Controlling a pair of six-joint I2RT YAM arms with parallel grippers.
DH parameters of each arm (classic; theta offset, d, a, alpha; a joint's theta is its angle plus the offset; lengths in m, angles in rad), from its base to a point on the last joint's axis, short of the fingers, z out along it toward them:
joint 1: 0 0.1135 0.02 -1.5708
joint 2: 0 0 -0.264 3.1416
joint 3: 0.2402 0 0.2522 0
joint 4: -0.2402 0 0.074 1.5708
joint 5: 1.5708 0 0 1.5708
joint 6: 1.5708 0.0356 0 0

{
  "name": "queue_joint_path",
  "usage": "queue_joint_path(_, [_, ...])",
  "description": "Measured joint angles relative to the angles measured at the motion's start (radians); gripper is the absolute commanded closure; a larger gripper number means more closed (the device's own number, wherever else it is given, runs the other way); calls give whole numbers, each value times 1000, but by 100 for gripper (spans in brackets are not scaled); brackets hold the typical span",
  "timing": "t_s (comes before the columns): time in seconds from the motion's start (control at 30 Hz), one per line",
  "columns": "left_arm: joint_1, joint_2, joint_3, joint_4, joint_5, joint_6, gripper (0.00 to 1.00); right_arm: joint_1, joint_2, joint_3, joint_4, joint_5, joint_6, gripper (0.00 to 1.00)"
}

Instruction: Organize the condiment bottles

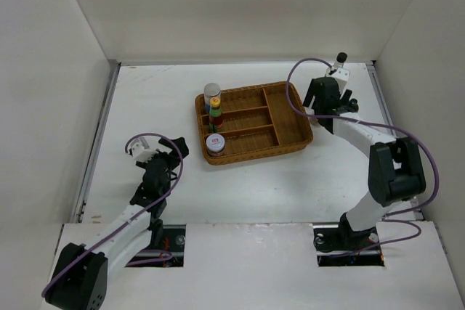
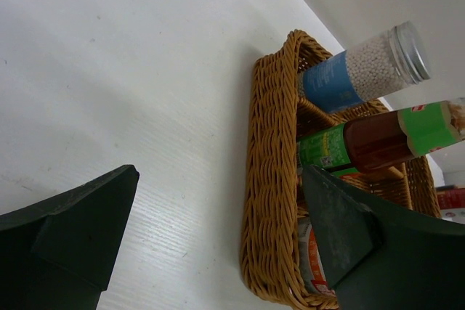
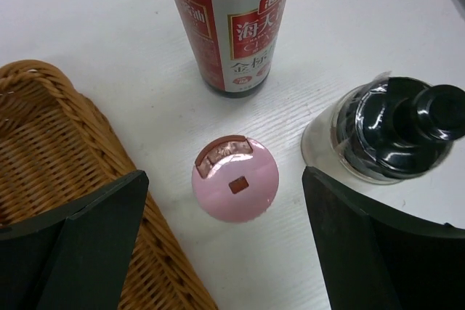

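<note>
- Brown wicker tray (image 1: 290,117) lies mid-table on the white table (image 1: 145,99), split into slots. Its left-end slots hold three of the condiment bottles in a row.
- In that row the blue-labelled jar (image 1: 211,93) stands farthest, the yellow-capped red bottle (image 1: 215,112) is just nearer, and the red-labelled shaker (image 1: 215,144) is at the near corner — all upright.
- The other three stand on the table off the tray's right end: the pink-lidded shaker (image 3: 235,178), the tall red-labelled bottle (image 3: 229,27) just beyond it, and the black-capped shaker (image 3: 392,132) near its right.
- The right gripper (image 3: 225,172) hangs above the pink-lidded shaker with its jaws spread wide, holding nothing; the pink lid shows between the fingers, apart from both.
- Either side is crowded: the tray's woven wall runs close by the left finger (image 3: 73,245), and the black-capped shaker sits just by the right one.
- From the top view the right arm covers the pink-lidded and black-capped shakers; only the tall bottle's upper part shows past the wrist.
- The left gripper (image 2: 221,168) is low over the table, left of the tray, jaws parted and empty.
- In its wrist view the tray's end wall faces it, and one finger (image 2: 341,230) hides part of the red-labelled shaker.
- A purple cable (image 1: 429,157) loops along each arm.
</note>
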Motion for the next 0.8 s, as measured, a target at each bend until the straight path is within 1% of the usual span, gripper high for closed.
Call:
queue_joint_path(0.1, [2, -6, 0, 2, 0, 0, 0, -14, 45, 24, -2, -13, -1, 14])
queue_joint_path(0.17, [2, 4, 0, 3, 0, 0, 0, -20, 74, 42, -1, -17, -2, 22])
queue_joint_path(0.2, [2, 11, 0, 3, 0, 0, 0, -25, 87, 49, 1, -19, -3, 27])
queue_joint_path(0.3, [2, 23, 0, 3, 1, 0, 0, -30, 105, 56, 2, -26, -7, 47])
queue_joint_path(0.33, [2, 23, 0, 3, 1, 0, 0, -31, 106, 57, 2, -27, -9, 52])
queue_joint_path(0.37, [2, 23, 0, 5, 1, 0, 0, -32, 106, 58, 1, -28, -9, 55])
queue_joint_path(0.5, [2, 23, 0, 6, 0, 0, 0, -32, 86, 60, 0, -25, -13, 56])
queue_joint_path(0.63, [2, 28, 0, 11, 1, 0, 0, -11, -31, 53, 5, 4, -46, 56])
queue_joint_path(0.73, [2, 37, 0, 13, 1, 0, 0, 46, -112, 79, 28, 19, -77, 55])
queue_joint_path(0.8, [2, 39, 0, 14, 1, 0, 0, 93, -114, 129, 53, 15, -93, 55])
